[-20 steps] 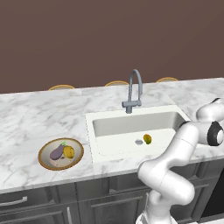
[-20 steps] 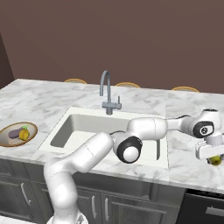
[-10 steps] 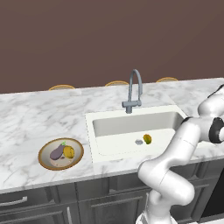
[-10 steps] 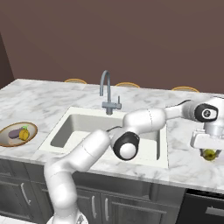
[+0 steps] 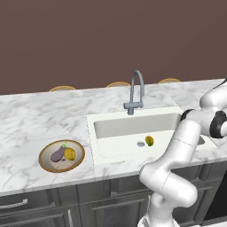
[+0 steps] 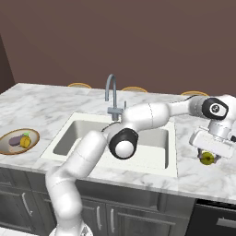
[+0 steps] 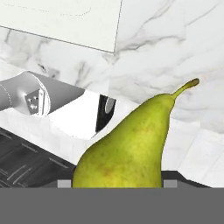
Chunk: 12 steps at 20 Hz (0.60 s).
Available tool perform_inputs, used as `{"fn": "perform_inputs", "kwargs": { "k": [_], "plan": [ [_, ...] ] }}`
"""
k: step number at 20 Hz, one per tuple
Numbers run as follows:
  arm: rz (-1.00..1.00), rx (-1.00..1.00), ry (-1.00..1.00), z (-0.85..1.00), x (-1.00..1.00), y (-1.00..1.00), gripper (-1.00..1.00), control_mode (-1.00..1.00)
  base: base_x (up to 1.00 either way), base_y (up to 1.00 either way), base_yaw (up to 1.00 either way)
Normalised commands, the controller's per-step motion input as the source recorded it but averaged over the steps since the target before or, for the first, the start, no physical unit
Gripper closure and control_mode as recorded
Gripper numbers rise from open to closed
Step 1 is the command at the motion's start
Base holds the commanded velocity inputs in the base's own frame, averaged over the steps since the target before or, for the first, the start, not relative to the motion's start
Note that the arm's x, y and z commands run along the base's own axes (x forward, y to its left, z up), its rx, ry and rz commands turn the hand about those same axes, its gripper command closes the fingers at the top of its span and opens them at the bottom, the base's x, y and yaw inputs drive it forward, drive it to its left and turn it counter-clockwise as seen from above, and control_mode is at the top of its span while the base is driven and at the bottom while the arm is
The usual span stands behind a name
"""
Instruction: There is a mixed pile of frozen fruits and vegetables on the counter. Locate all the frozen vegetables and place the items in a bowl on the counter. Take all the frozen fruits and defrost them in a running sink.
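My gripper (image 6: 208, 156) hangs just above the counter (image 6: 198, 177) to the right of the sink (image 6: 154, 138), shut on a yellow-green pear (image 6: 208, 160), one of the frozen fruits. In the hand view that pear (image 7: 131, 144) sits between my jaws, stem pointing away. Another frozen fruit (image 5: 149, 141) lies in the sink (image 5: 133, 126) beside the drain (image 5: 141, 143). On the counter (image 5: 35, 119) left of the sink, the bowl (image 5: 44, 151) holds the frozen vegetables: a purple eggplant (image 5: 56, 155) and a yellow-orange one (image 5: 69, 154).
A grey gooseneck tap (image 5: 137, 88) rises behind the sink. Three thin tan-rimmed discs (image 5: 62, 88) line the back edge of the counter. My arm (image 6: 147, 115) stretches across the sink from left to right. Dark cabinets (image 5: 44, 208) stand under the counter.
My gripper has risen a little with the pear and drifted left toward the sink. The bowl and the fruit in the sink have not moved.
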Motion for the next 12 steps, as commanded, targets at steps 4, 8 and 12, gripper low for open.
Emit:
{"fn": "perform_inputs", "kwargs": {
  "k": [4, 8, 12],
  "plan": [
    [0.0, -0.09, 0.01, -0.06, -0.76, 1.0, 1.0, -1.0, 0.0, 0.0, 0.0],
    [0.0, -0.11, 0.02, -0.04, -0.66, 1.0, 1.0, -1.0, 0.0, 0.0, 0.0],
    [0.0, -0.19, 0.01, 0.05, -0.29, 1.0, 1.0, -1.0, 0.0, 0.0, 0.0]
  ]
}}
